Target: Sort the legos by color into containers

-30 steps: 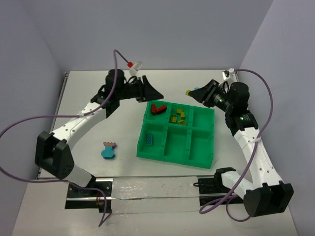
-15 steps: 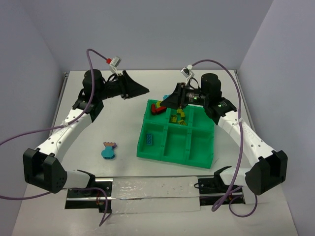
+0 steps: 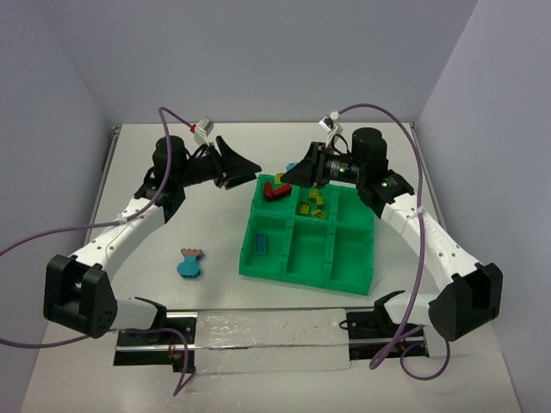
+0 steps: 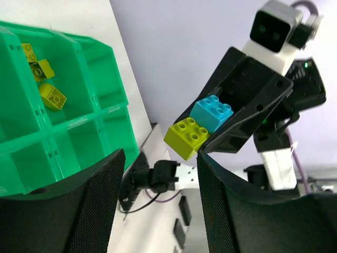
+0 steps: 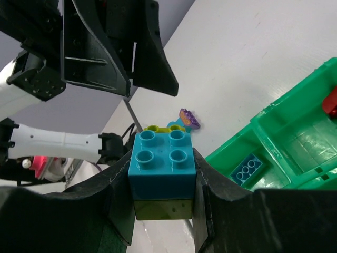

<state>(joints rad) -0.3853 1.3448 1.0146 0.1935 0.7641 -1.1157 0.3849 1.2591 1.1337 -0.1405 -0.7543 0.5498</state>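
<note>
My right gripper (image 3: pixel 293 175) is shut on a cyan lego stacked on a yellow-green one (image 5: pixel 163 174). It holds the pair in the air just beyond the back left corner of the green tray (image 3: pixel 372 258). Facing it a short way to the left, my left gripper (image 3: pixel 250 170) stands open and empty; in its wrist view the stack (image 4: pixel 200 124) sits ahead, beyond its fingers (image 4: pixel 100 205). A red lego (image 3: pixel 275 189) lies in the back left compartment. Yellow-green legos (image 3: pixel 312 203) fill the back middle one, and a blue lego (image 3: pixel 263 243) lies in the front left one.
A cyan piece with a pinkish-orange top (image 3: pixel 189 262) lies on the table left of the tray. Purple cables arc over both arms. Walls close in the table at the back and on both sides.
The right arm swung from the back right to the tray's back left corner with the stack. The left gripper pulled back left, then came slightly forward, and its jaws opened wider.
</note>
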